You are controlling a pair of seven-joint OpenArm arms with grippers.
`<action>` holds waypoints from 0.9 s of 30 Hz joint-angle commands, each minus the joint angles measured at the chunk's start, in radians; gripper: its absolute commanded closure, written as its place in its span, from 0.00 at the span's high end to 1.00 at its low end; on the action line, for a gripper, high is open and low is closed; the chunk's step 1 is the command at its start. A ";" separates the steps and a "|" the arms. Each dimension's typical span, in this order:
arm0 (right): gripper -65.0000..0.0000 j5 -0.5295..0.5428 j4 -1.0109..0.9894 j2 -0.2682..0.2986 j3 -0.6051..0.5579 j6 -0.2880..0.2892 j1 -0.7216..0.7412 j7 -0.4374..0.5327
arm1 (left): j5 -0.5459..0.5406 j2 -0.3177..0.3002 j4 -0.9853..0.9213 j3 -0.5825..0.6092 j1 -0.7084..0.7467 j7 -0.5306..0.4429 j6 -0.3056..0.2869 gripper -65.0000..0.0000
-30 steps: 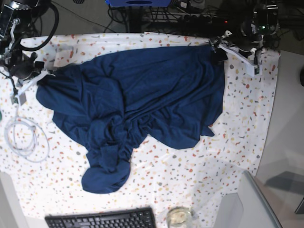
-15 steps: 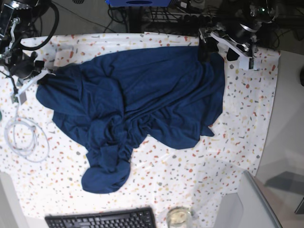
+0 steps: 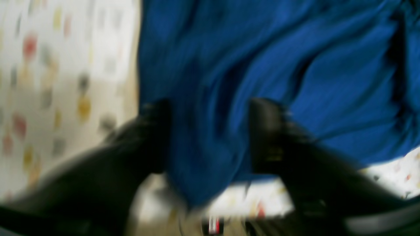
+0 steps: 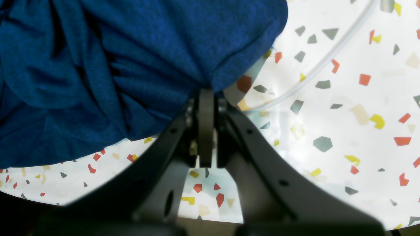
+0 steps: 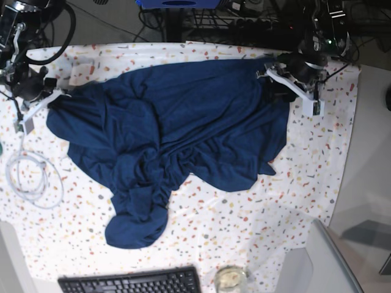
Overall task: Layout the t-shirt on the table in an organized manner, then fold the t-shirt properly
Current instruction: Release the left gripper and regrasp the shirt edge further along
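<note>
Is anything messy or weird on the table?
Yes. The t-shirt isn't laid flat: it is crumpled, with deep wrinkles through the middle and one part bunched into a lump near the keyboard. A loose white cable also lies coiled on the table.

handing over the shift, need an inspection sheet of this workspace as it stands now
surface: white table cloth with red, yellow and grey flecks, flat where bare.
job's things: large dark navy blue t-shirt, spread wide but crumpled, one part bunched toward the near edge.
clutter: black keyboard and clear glass jar at the near edge.
grippers: right gripper shut on the t-shirt's edge; left gripper straddles a fabric edge, jaws apart, view blurred.
cables: coiled white cable on the cloth beside the right arm.
surroundings: dark cables and gear behind the table; plain grey surface beside it.
</note>
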 commanded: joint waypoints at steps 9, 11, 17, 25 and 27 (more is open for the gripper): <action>0.00 0.010 0.017 0.013 0.003 0.002 0.007 0.014 | -0.007 -0.013 -0.026 -0.015 -0.111 0.142 -0.004 0.60; 0.00 0.010 0.017 0.018 0.000 0.002 0.007 0.013 | -0.007 -0.014 -0.026 -0.015 -0.111 0.144 -0.004 0.75; 0.00 0.010 0.017 0.018 0.003 0.002 0.008 0.014 | -0.005 -0.014 -0.114 -0.010 -0.143 0.141 -0.004 0.66; 0.00 0.010 0.017 0.018 0.003 0.002 0.010 0.013 | -0.005 -0.016 -0.188 -0.010 -0.227 0.145 -0.004 0.00; 0.00 0.010 0.015 0.018 0.003 0.002 0.010 0.013 | -0.004 -0.016 -0.184 -0.004 -0.249 0.145 -0.004 0.00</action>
